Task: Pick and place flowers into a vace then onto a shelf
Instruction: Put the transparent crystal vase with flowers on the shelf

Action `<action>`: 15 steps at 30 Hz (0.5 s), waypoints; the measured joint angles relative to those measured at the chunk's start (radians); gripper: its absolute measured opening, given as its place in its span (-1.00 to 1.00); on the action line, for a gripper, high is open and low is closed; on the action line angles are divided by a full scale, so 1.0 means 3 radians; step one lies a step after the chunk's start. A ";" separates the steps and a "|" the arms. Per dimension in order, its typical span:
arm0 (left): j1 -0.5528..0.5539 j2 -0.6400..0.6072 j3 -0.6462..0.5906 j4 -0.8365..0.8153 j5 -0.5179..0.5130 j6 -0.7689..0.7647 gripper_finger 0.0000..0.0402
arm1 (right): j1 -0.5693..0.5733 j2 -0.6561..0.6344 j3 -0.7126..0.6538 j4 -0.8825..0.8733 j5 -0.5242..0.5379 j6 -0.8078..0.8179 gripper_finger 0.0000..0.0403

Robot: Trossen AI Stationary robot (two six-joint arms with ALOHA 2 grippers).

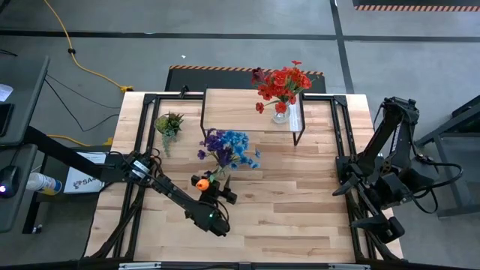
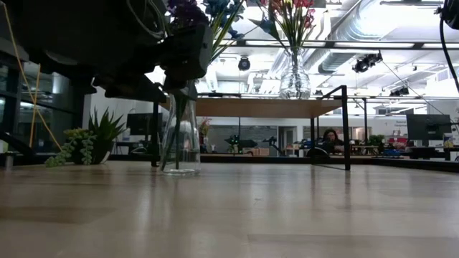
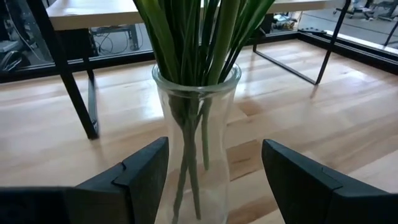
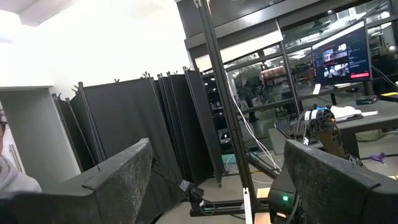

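Light wood planks form the table (image 1: 300, 217). In front of the shelf (image 1: 232, 105), a clear vase (image 3: 196, 143) of blue and purple flowers (image 1: 229, 146) is flanked, untouched, by the left gripper's (image 3: 214, 177) spread fingers. Red flowers (image 1: 283, 84) are seen on the shelf. Right of it, the right gripper (image 4: 217, 180) is held raised, fingers spread.

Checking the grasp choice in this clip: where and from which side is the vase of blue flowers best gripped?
Grip the glass vase around its narrow waist below the flared rim, coming in level from the table's front side, as the left gripper is lined up now with fingers open either side. The stems and blooms fan out overhead, so a top approach would likely crush them.
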 joint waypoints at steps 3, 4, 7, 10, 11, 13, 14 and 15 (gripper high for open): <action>0.0035 0.0000 0.0000 -0.0006 -0.0026 0.0001 0.45 | 0.0001 0.0000 0.0000 -0.0001 0.0000 -0.0003 0.74; 0.0054 0.0000 0.0000 -0.0008 -0.0044 0.0001 0.45 | 0.0001 0.0000 0.0000 -0.0001 0.0000 -0.0003 0.74; 0.0115 0.0016 0.0001 -0.0001 -0.0049 0.0001 0.45 | 0.0000 0.0000 0.0000 0.0000 -0.0001 -0.0006 0.74; 0.0175 0.0019 0.0001 0.0013 -0.0051 0.0001 0.45 | 0.0000 0.0000 0.0000 -0.0001 -0.0001 0.0010 0.74; 0.0189 0.0019 0.0001 0.0014 -0.0051 0.0005 0.45 | -0.0001 0.0000 0.0000 0.0000 -0.0001 0.0012 0.74; 0.0211 0.0020 0.0001 0.0015 -0.0054 0.0074 0.45 | 0.0000 0.0000 0.0000 -0.0001 -0.0001 0.0013 0.74; 0.0222 0.0020 0.0001 0.0014 -0.0056 0.0093 0.45 | 0.0000 0.0000 0.0000 -0.0001 -0.0001 0.0013 0.74; 0.0227 0.0020 0.0001 0.0012 -0.0055 0.0109 0.45 | 0.0001 -0.0001 0.0000 -0.0001 0.0000 0.0011 0.74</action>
